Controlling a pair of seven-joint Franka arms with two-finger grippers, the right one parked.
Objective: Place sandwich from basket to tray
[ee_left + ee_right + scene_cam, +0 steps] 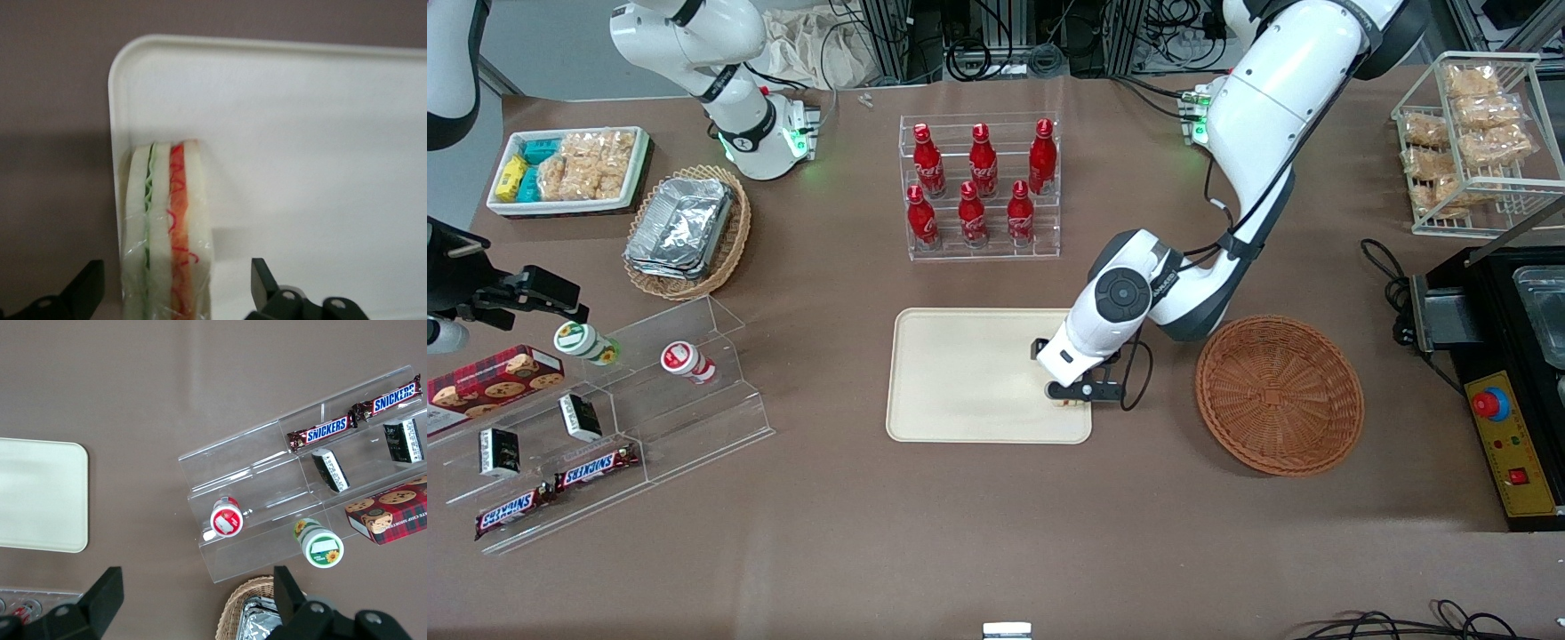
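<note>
Pale white triangular sandwich wedge (167, 233) with red and green filling, standing on edge between spread black fingers (87, 287) of left-arm gripper (1074, 397), untouched by either, on cream rectangular tray (960, 373) near its rim, reddish-brown woven basket (1279, 396) nearby.

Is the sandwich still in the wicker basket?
No, the basket holds nothing; the sandwich rests on the tray between the open gripper fingers.
</note>
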